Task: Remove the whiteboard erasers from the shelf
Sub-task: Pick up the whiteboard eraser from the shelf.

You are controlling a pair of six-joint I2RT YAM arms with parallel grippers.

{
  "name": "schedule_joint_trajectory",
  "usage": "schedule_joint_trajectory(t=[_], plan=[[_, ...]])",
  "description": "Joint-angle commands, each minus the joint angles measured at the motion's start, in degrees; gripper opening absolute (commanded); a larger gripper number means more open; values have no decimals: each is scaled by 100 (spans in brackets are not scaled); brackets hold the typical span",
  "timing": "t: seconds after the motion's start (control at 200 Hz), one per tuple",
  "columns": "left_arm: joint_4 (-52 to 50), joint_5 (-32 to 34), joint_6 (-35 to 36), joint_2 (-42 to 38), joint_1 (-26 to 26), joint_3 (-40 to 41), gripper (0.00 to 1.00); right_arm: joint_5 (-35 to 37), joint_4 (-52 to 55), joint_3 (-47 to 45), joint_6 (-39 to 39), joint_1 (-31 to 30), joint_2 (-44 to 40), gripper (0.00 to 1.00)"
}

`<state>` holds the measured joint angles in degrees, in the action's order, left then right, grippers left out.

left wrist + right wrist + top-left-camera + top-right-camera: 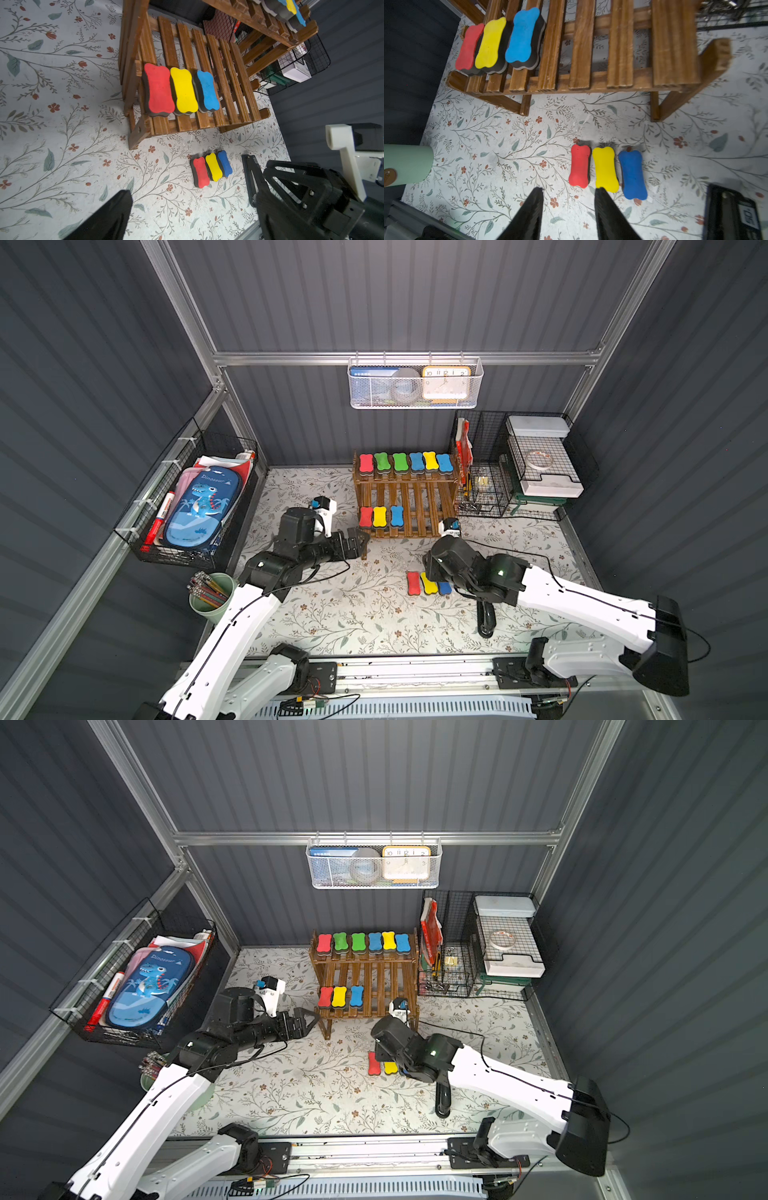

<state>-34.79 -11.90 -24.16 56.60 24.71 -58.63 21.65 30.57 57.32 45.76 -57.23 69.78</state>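
Floral-patterned tabletop [353,614] inside a grey-walled booth is carrying the scene in both top views, with the wooden shelf [419,506] standing at the back, near the centre. Six whiteboard erasers [400,461] are sitting in a row on its upper tier: red, green, green, blue, yellow, blue. A lower-tier trio [380,517] of red, yellow and blue is lying side by side at the left end of the lower slats. A tabletop trio [428,584] in the same colours is resting on the table in front of the shelf, its blue eraser partly hidden under the right arm. The left gripper [361,538] is hovering just beside the shelf's front left leg. A black stapler [485,616] is lying near the tabletop trio.

From the left wrist camera, the left gripper's fingers [116,216] are standing wide apart with nothing between them. The lower-tier trio [182,91] is sitting on the slats, and the tabletop trio [212,168] is lying beyond the shelf's leg.

From the right wrist camera, the right gripper [570,190] is pointing down at the table, its fingers [529,214] parted over bare floral surface and gripping nothing. One fingertip is hanging just beside the near end of the tabletop trio's yellow eraser. A mint-green cup [406,164] is showing at the frame's edge.
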Motion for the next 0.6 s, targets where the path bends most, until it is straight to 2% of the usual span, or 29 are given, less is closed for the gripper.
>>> schedule_joint_trajectory(t=[0.0, 0.09, 0.225, 0.385, 0.595], plan=[[-199, 735, -22, 522, 690, -473, 97, 366, 413, -215, -93, 18, -331, 44], [-354, 1415, 13, 1106, 1339, -887, 96, 338, 452, -331, -49, 63, -508, 43], [-517, 1944, 178, 1872, 1750, -1542, 94, 452, 580, -460, -24, 111, -767, 44], [-938, 2370, 377, 2796, 1980, -2470, 86, 416, 600, -707, 25, 237, -1092, 44], [-1276, 2774, 544, 3610, 2052, -3165, 78, 375, 577, -889, 72, 322, -1299, 43]])
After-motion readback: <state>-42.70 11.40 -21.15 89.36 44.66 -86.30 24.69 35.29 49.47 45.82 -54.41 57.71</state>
